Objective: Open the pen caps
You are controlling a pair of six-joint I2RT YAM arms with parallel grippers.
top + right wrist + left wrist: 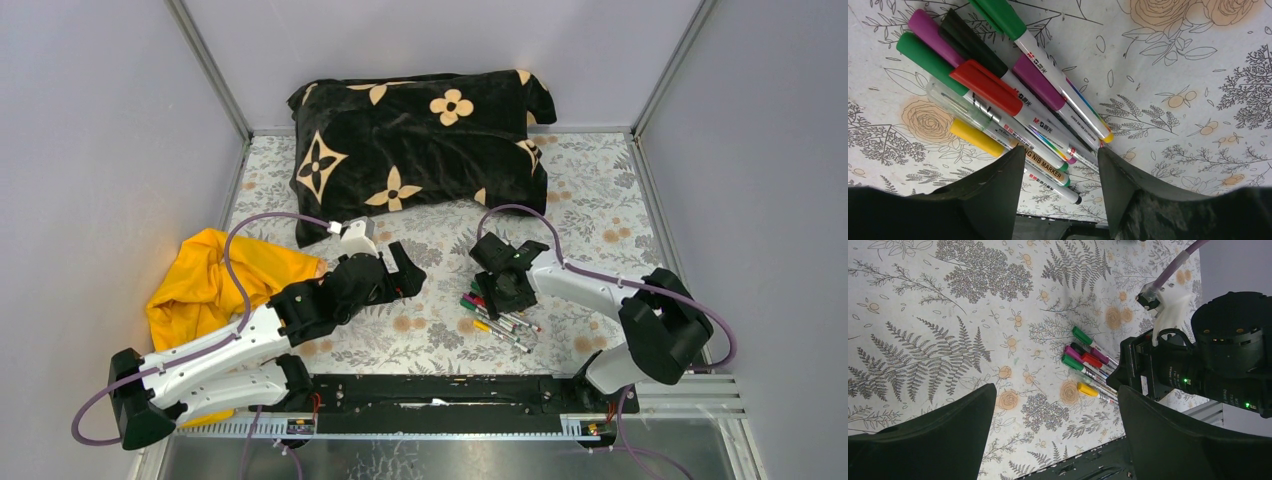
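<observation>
Along the near edge: a black rail (430, 385) with both arm bases.

Just beyond, left side: left claw (1056, 389), spread wide, holding nothing, above the floral counter (923, 315) and facing the pens (1088, 365).

Right side: right claw (1059, 152), jaws apart, straddling the tail ends of the barrels (1048, 131), not visibly clamped on any.

Below it, flat on the counter: pens bundled side by side and partly stacked. Caps (985, 86) all seated on their barrels and pointing away from the right claw:
- yellow
- clear
- red, clip uppermost, on top of the bundle
- two green
- two magenta
- one black

Printed on the white barrels:
- "M&G", then small characters, too fine to read.
- "NIB MARKER" in capitals, on a barrel close by one finger, with the start of the line hidden.

Farther off, left of the left arm: a crumpled yellow cloth (200, 285).

At the far wall: a black pillow (420, 140) with tan flower motifs.
</observation>
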